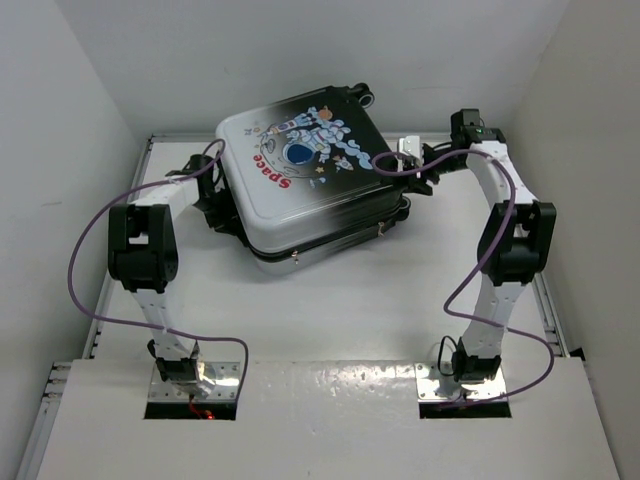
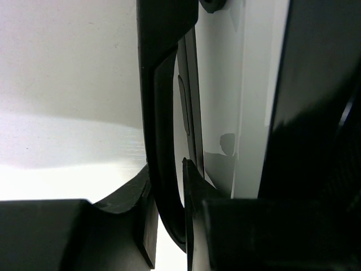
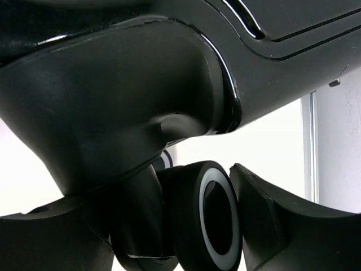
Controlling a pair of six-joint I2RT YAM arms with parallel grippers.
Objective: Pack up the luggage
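The luggage (image 1: 300,190) lies shut and flat on the table, astronaut and red "Space" print facing up, turned at an angle. My left gripper (image 1: 222,205) sits against its left side. In the left wrist view the fingers (image 2: 169,226) are closed around the luggage's black side handle (image 2: 161,113). My right gripper (image 1: 405,170) is at the luggage's right corner. The right wrist view shows it (image 3: 186,226) closed around a black wheel (image 3: 206,220) under the black wheel housing (image 3: 113,84).
White walls enclose the table on three sides, close behind the luggage. Two more wheels (image 1: 360,97) stick out at its far edge. Purple cables (image 1: 85,250) loop from both arms. A raised rail (image 1: 548,310) runs along the table's right edge.
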